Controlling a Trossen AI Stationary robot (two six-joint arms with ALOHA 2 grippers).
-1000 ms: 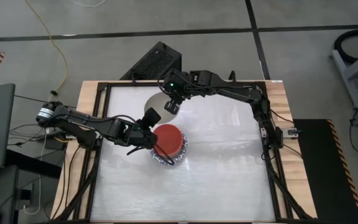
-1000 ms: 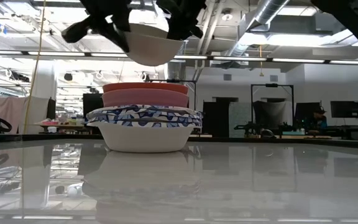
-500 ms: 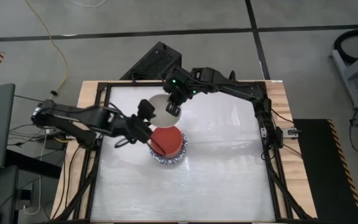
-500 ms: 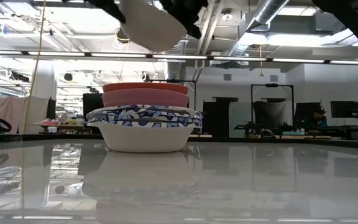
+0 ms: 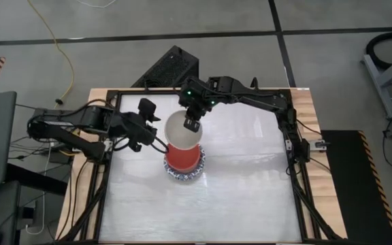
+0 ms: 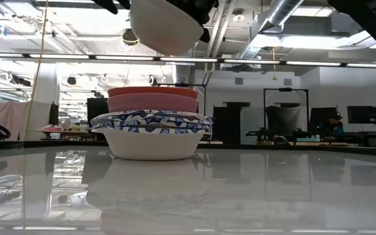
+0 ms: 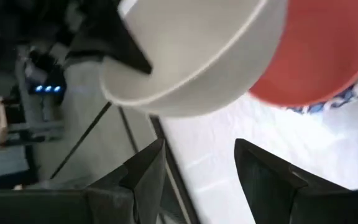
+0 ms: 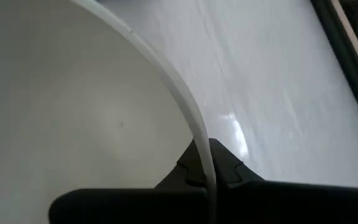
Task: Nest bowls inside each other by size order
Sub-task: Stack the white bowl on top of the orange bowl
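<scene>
A cream-white bowl [image 5: 180, 128] hangs tilted above the stack of bowls [image 6: 152, 124], with my right gripper [image 5: 192, 121] shut on its rim. The stack stands on the table on a white bowl's base [image 6: 152, 155]. Blue-and-white patterned rims [image 6: 152, 121] come above that, then a pink bowl [image 6: 152, 103], with a red bowl [image 5: 184, 158] on top. My left gripper [image 5: 151, 113] stands open to the left of the stack, nothing between its fingers [image 7: 146, 177]. My right gripper pinches the cream-white bowl's rim [image 8: 199, 144] on its far right side, one finger inside the bowl and one outside. The fingers come from the table's far right, slanting down. The bowl is lifted clear of the stack and tilted.
The white tabletop [image 5: 243, 197] lies inside a black frame [image 5: 298, 170] with wooden borders. A black box [image 5: 171, 67] sits beyond the far edge. Cables trail off the table's left side.
My left gripper has left the cream-white bowl's rim and drawn back toward the table's left and far edges, its fingers now apart. My right gripper has carried the cream-white bowl toward the near edge, over the stack; the bowl has risen a little and tipped.
</scene>
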